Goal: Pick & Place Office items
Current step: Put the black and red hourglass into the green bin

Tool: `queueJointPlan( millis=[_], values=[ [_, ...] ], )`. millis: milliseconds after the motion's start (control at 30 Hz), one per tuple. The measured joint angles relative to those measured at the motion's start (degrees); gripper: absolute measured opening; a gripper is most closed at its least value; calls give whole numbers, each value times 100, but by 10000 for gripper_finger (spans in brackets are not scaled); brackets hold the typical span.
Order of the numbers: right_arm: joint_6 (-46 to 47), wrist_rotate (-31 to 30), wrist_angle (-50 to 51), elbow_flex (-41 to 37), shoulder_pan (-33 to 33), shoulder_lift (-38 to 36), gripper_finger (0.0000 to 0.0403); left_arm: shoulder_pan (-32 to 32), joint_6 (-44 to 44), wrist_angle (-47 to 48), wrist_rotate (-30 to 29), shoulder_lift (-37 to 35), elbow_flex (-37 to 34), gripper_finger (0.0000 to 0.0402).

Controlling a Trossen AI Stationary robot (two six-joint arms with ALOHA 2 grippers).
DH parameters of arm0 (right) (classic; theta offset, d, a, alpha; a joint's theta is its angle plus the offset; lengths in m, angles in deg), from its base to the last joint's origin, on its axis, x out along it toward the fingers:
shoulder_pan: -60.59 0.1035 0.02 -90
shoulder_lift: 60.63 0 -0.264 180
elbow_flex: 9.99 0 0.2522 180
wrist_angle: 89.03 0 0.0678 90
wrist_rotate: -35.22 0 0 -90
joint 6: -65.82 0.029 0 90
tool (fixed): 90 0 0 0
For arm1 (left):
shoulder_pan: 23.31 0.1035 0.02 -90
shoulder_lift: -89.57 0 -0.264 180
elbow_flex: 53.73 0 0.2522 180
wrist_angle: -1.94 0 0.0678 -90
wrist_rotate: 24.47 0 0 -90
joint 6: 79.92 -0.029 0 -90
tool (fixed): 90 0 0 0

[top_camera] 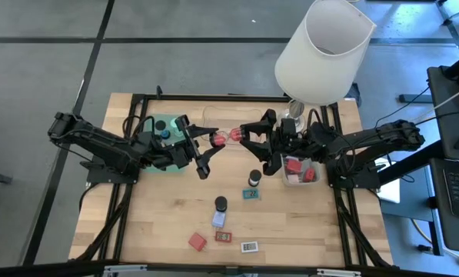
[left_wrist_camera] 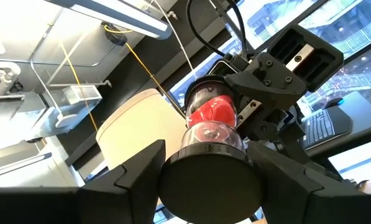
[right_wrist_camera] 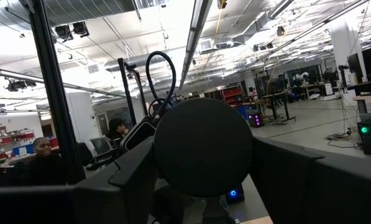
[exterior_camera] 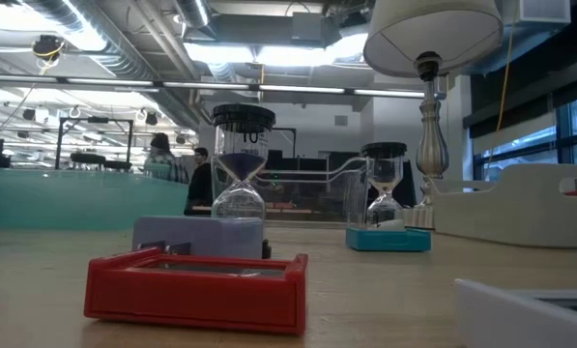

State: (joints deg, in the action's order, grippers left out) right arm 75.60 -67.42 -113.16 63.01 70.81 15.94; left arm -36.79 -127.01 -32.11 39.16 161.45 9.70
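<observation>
Left arm: the left gripper point(top_camera: 204, 146) is raised over the middle of the bench point(top_camera: 160, 223), toward the lamp-side edge. Its fingers are narrowed against one black end cap of the red hourglass point(top_camera: 226, 137).
Green tray: the green tray point(top_camera: 154, 123) is set near the bench's left edge, behind the left gripper. Three pieces are seen in it, so some sorting is judged done.
Item in hand: the red hourglass is held level in the air between the two grippers and is not yet placed.
Loose items: seven are counted on the bare wood between the centre and the edge opposite the lamp point(top_camera: 321, 50). These are two black-topped hourglasses point(top_camera: 254, 178) point(top_camera: 221, 204), a teal tag point(top_camera: 251, 195), a pale blue block point(top_camera: 219, 220), a red block point(top_camera: 197, 241) and two small labels point(top_camera: 224, 237) point(top_camera: 249, 247).
Right arm: the right gripper point(top_camera: 251, 141) is clamped on the hourglass's other end cap.
Clear tray: the clear tray point(top_camera: 284, 173) stands toward the right edge, and red pieces point(top_camera: 294, 164) are already held in it.
Progress: the task is judged partly done, with the held hourglass and the seven loose items left.
</observation>
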Motion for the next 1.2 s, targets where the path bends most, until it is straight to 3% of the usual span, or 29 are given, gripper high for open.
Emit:
queueJointPlan(
  millis=[400,667,767,867,1067,1200],
  values=[
    [25,4,245,2,-4,-117,293,0,291,4,2,0,0,209],
    [187,4,2200,2,-156,-1079,359,7,496,6,-610,0,0,209],
    [496,-191,3177,2,-251,-1444,363,123,1206,286,-1094,0,0,209],
    [678,-455,3843,2,-315,-1670,359,390,2306,1067,-1130,2,0,211],
    [720,-770,4572,2,-395,-1729,352,1005,4863,2811,-138,2,0,213],
    [783,-784,4978,2,-448,-1679,350,1217,6006,3957,391,2,0,213]
  ],
)
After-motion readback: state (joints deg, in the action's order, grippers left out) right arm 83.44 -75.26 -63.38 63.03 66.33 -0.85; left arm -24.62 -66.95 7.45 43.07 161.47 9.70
